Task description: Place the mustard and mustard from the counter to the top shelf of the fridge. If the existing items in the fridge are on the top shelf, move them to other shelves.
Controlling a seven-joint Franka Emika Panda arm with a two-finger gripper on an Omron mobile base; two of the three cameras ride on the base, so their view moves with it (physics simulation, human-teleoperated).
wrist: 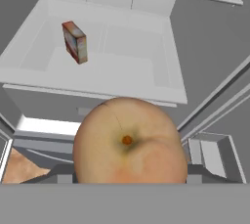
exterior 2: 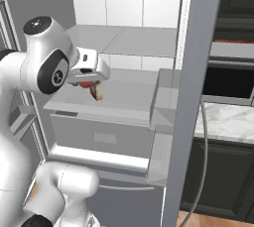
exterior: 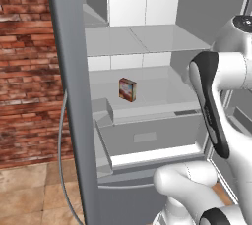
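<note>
My gripper is shut on the apple, a round red-orange fruit that looms large in the hand view. From the right base view the apple hangs under the gripper, in front of the fridge's white shelf. The small box with a reddish picture stands upright on that white shelf, beyond and left of the apple in the hand view. Above it, the grey two-panel top shelf is bare. The mustard bottles are out of view.
The open fridge door stands as a tall grey slab on the left, and a second door edge on the right. A grey drawer sits under the white shelf. The marble counter lies right of the fridge.
</note>
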